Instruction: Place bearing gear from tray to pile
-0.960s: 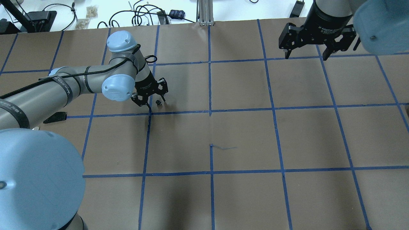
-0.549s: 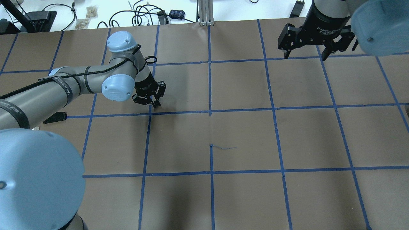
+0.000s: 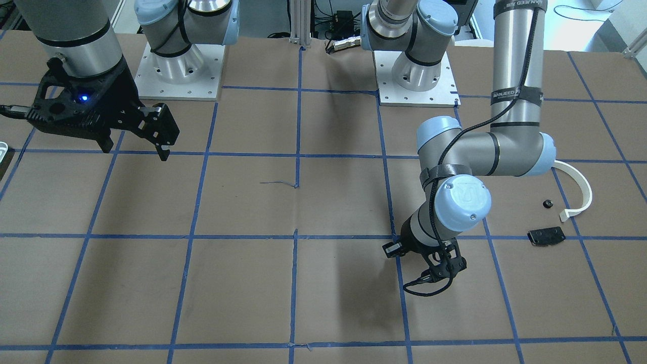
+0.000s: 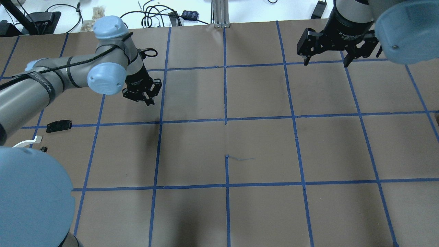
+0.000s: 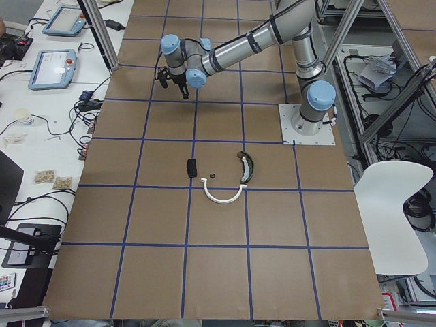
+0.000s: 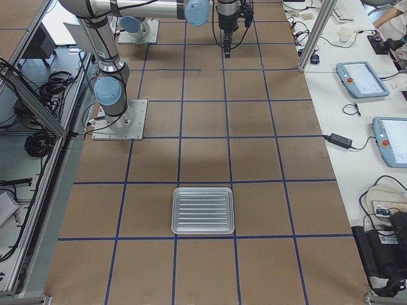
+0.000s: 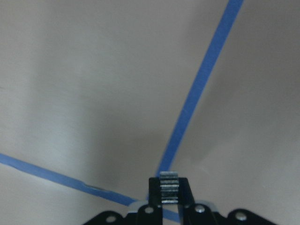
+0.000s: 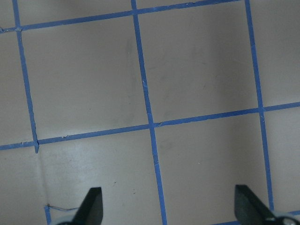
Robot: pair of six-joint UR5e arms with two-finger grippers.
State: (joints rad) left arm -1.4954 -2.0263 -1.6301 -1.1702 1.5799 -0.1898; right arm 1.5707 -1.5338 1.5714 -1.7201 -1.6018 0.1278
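My left gripper [image 4: 148,100] is shut on a small toothed bearing gear [image 7: 168,185] and holds it above the brown table paper. The gear is pinched between the fingertips [image 7: 154,188]. The pile lies to the left of it: a flat black plate [image 4: 59,126], a thin white half-ring arc [image 4: 27,142] and a tiny black part [image 4: 43,149]. The exterior left view also shows the dark curved piece with a pale band [image 5: 246,167]. The silver ridged tray [image 6: 203,210] lies on the far right. My right gripper [image 4: 325,61] is open and empty, high over the back right.
The table is brown paper with a blue tape grid [image 4: 225,120]. Cables and small boxes [image 4: 154,17] lie beyond the table's far edge. Both arm bases stand on white plates [image 3: 417,81] at the robot's side.
My left gripper closed on the gear that lay on the table, then moved left and away from the robot with it. The right gripper barely shifted.
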